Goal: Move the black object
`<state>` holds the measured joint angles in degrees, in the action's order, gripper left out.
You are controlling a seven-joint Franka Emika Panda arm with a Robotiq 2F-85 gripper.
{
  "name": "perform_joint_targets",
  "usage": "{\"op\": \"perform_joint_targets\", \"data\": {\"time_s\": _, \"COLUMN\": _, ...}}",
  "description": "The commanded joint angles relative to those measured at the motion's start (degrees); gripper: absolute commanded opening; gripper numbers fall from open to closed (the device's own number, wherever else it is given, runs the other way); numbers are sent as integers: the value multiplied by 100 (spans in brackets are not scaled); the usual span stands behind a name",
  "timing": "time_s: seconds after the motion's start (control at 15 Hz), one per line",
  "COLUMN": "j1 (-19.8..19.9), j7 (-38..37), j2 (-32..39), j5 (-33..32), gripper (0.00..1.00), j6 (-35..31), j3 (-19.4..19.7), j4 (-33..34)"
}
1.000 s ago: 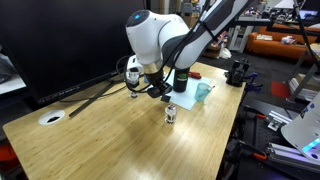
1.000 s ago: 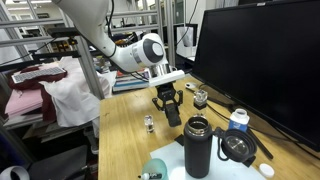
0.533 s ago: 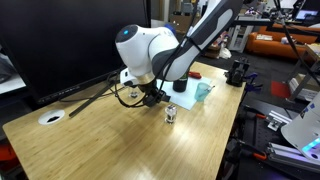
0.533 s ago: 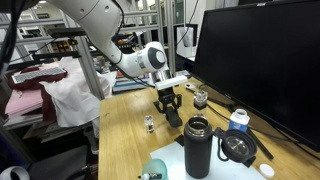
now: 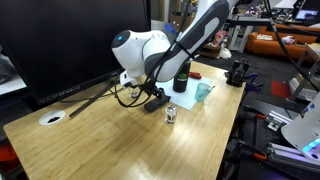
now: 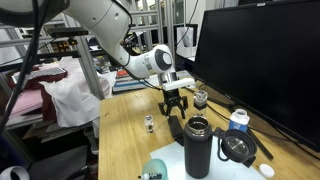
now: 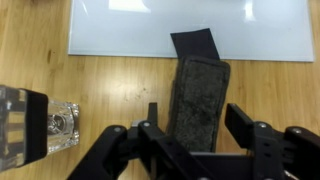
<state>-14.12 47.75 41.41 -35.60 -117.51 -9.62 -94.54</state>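
Black and spread wide, my pincer (image 7: 195, 118) sits nearest in the wrist view, with one finger along each long side of the black object (image 7: 198, 92). That object lies flat on the wooden worktop (image 7: 110, 85) and runs away from me toward 12 o'clock. Both fingers stand just beside its edges; I cannot tell whether either one touches it.

At 9 o'clock from my pincer, near but apart, stands a small clear glass (image 7: 60, 125). Past the object's far end, a short black tab (image 7: 193, 42) lies over the edge of a pale sheet (image 7: 120, 28) that spans the 12 o'clock side. Farther off, in an exterior view, a tall black bottle (image 5: 181, 77) stands apart from where I am working.

I judge the reach and the lining-up done. Nothing is pinched, and the object seems to rest with its whole weight on the worktop, so the move itself is done. What is left is to rise and back away from the object. The task names no place for it.
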Motion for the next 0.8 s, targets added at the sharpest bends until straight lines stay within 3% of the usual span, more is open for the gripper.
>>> {"op": "perform_joint_targets", "data": {"time_s": 0.0, "j1": -29, "j7": 74, "j2": -10, "j5": 35, "gripper": 99, "j6": 258, "j3": 21, "j4": 184}}
{"op": "perform_joint_targets", "data": {"time_s": 0.73, "j1": -18, "j7": 2, "j2": -44, "j5": 53, "gripper": 100, "j6": 145, "j3": 14, "j4": 156}}
